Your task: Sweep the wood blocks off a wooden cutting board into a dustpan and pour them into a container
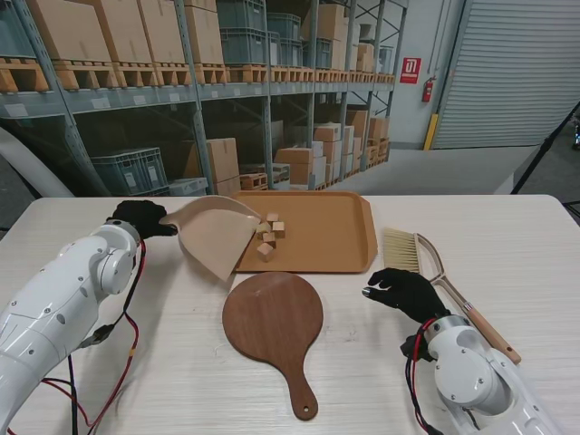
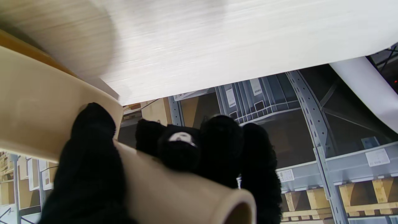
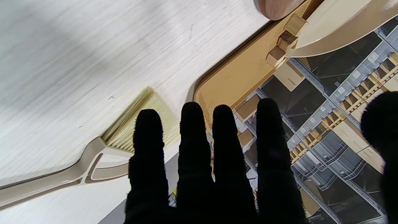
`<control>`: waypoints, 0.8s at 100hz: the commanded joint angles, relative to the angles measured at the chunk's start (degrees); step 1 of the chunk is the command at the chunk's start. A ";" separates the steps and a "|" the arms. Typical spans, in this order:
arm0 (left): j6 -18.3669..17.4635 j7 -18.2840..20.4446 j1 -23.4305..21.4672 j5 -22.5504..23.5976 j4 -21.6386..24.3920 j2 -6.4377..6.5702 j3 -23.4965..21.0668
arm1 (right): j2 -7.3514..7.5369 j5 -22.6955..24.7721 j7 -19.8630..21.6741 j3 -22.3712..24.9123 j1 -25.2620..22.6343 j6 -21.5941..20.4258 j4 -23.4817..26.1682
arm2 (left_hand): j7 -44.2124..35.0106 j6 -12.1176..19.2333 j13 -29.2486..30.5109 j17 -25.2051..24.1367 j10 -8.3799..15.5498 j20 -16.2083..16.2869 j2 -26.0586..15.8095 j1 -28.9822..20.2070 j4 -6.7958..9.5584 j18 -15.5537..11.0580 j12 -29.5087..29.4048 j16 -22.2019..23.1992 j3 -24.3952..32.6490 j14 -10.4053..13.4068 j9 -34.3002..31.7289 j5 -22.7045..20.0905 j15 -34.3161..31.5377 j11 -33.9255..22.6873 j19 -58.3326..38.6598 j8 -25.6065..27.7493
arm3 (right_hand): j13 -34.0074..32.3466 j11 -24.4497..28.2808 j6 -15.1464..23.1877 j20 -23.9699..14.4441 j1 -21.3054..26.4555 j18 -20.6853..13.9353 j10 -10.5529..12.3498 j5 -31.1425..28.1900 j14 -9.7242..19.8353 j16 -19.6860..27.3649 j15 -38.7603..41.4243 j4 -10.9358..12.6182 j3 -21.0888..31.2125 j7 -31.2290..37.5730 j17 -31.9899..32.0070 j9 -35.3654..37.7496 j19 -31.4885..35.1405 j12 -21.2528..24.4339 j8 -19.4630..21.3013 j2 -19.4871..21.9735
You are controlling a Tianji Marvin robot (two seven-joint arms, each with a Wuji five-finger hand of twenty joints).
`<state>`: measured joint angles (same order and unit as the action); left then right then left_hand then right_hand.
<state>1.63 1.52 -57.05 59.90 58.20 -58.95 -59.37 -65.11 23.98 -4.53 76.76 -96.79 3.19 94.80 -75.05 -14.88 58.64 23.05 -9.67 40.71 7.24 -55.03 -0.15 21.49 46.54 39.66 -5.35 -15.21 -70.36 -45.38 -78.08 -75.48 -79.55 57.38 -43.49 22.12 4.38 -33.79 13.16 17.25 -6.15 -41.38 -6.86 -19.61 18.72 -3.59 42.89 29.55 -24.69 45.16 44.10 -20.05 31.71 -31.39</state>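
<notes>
Warehouse racking stacked with cartons stands behind our pale table (image 1: 535,245), and on it the job looks nearly finished. Our left hand (image 1: 140,217) is wrapped around the handle of the dustpan (image 1: 213,234), fingers closed on the tube in the left wrist view, and we hold the pan tipped with its mouth over the left end of the orange tray (image 1: 335,231), presumably so its load slides out. The wood blocks (image 1: 269,237) lie in a loose cluster inside that tray, just beside the pan's lip, so we judge the pour to be done or close to it. The round cutting board (image 1: 274,319) lies bare, nearer to us than the tray, handle pointing our way. Our right hand (image 1: 406,292) hovers palm down with fingers partly curled, holding nothing, just left of the brush (image 1: 426,263), which lies flat on the table, bristles toward the tray. That forearm stays low near our right corner.
</notes>
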 commanded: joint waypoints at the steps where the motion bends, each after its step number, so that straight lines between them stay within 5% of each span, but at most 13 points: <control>1: -0.15 0.83 -0.17 0.02 1.24 0.33 -0.59 | -0.21 -0.07 0.60 -0.20 -0.32 0.08 -0.11 | -4.34 -2.16 3.07 0.04 4.41 1.68 -11.76 -8.29 0.22 0.23 -0.01 -0.41 4.71 6.12 -3.94 -3.83 -0.20 -5.08 -1.32 -0.35 | -1.16 0.99 0.33 -1.21 1.29 2.13 0.18 -0.63 0.04 -0.72 1.17 0.99 -1.61 0.50 -0.17 1.32 0.92 -0.61 0.66 0.61; 36: 1.13 0.99 -5.96 2.02 6.51 0.36 -7.13 | -0.42 -0.31 -0.21 -0.28 -0.27 0.33 -0.22 | -4.34 -1.80 3.09 0.11 4.41 1.68 -11.80 -8.10 0.17 0.14 -0.07 -0.51 4.68 6.20 -3.93 -3.84 -0.20 -5.11 -1.41 -0.44 | -1.18 1.00 0.47 -1.20 1.33 2.13 0.19 -0.44 0.06 -0.73 1.19 1.00 -1.64 0.41 -0.16 1.34 0.93 -0.62 0.70 0.66; 80: 8.81 -2.27 -22.65 4.16 19.44 -0.81 -20.06 | -0.79 -0.85 -1.56 -0.37 -0.13 0.67 -0.39 | -4.37 -1.65 3.38 0.19 4.62 1.68 -11.66 -7.96 0.18 0.47 -0.09 -0.50 4.68 6.10 -4.03 -3.93 -0.15 -5.09 -1.46 -0.46 | -1.17 1.09 0.43 -1.20 1.56 2.09 0.15 -0.42 0.00 -0.74 1.24 1.00 -1.77 0.39 -0.16 1.45 0.96 -0.64 0.68 0.73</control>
<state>9.62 -0.86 -77.33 63.63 76.95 -59.80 -78.87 -65.71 23.19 -6.81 76.58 -96.68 3.87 94.59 -75.05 -14.88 58.64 23.07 -9.67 40.71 7.23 -55.02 -0.17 21.49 46.51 39.64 -5.36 -15.21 -70.36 -45.39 -78.06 -75.48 -79.55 57.34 -43.48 22.12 4.38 -33.79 13.76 17.28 -6.15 -41.38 -6.88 -19.63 18.73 -3.57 42.40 29.55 -24.70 45.16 44.11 -20.06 31.82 -31.37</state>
